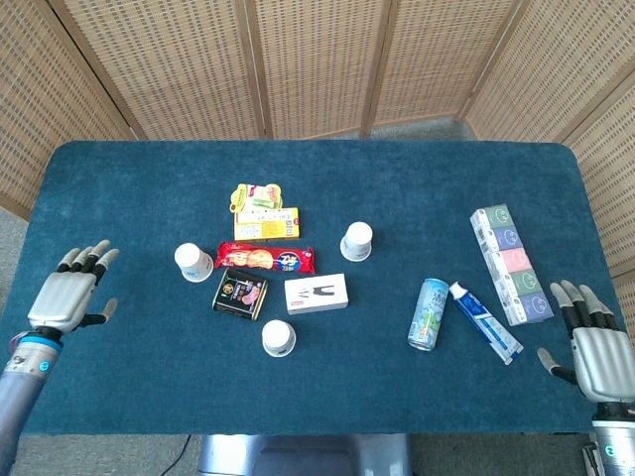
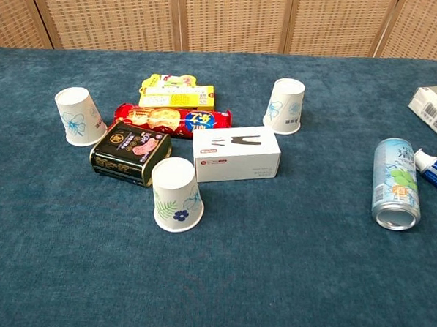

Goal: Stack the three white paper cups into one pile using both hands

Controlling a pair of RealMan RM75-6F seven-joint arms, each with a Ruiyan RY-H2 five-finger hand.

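The left hand (image 1: 69,296) hovers over the left edge of the blue table (image 1: 149,377) with fingers spread and nothing in it, well apart from every object; only the head view shows it. To its right stands the left cup (image 1: 192,262), upside down, white with a blue flower print, alone and just left of a red biscuit pack (image 1: 265,259). Behind the pack lies a yellow box (image 1: 264,222) with a smaller yellow packet (image 1: 256,197) at its far side. In front of the red pack sits a dark tin (image 1: 240,293), and beside that a white box (image 1: 317,293) with a black mark on top. The near cup (image 1: 279,338), also inverted, stands just in front of the tin and the white box; in the chest view its rim appears to touch or nearly touch the tin. The far cup (image 1: 357,241), inverted too, stands behind the right end of the white box, apart from it. All three cups are separate, none stacked. Further right a drink can (image 1: 429,313) lies on its side with its base toward the near edge, a blue and white tube (image 1: 484,321) just beside it, and a long box of pastel panels (image 1: 509,263) beyond. The right hand (image 1: 591,343) hovers at the near right corner, fingers spread, empty.
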